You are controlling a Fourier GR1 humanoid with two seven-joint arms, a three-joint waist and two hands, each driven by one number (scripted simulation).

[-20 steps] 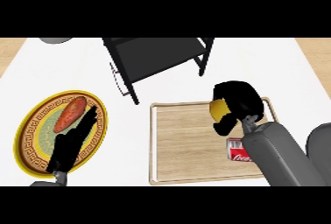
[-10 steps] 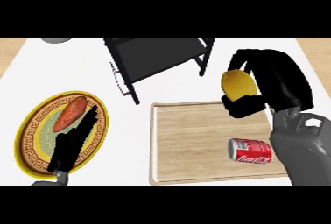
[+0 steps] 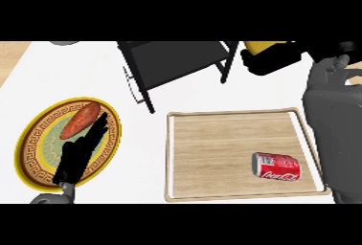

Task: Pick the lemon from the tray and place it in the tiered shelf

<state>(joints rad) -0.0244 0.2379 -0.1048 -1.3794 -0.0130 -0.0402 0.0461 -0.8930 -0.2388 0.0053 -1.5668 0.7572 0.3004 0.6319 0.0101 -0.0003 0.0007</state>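
The yellow lemon (image 3: 266,46) shows at the top edge, right of the black tiered shelf (image 3: 176,62). My right hand (image 3: 279,60) is curled round the lemon, held high above the counter, and hides most of it. The wooden tray (image 3: 212,143) lies below it at centre right. My left hand (image 3: 81,150) rests open over the yellow plate at the left, fingers straight.
A red soda can (image 3: 277,166) lies on its side in the tray's right part. A yellow-rimmed plate (image 3: 32,143) at the left holds an orange sweet potato (image 3: 79,120). A grey object (image 3: 63,43) sits at the top left.
My right hand has carried the lemon up and away from the tray, toward the top right beside the shelf. The left hand has stayed still.
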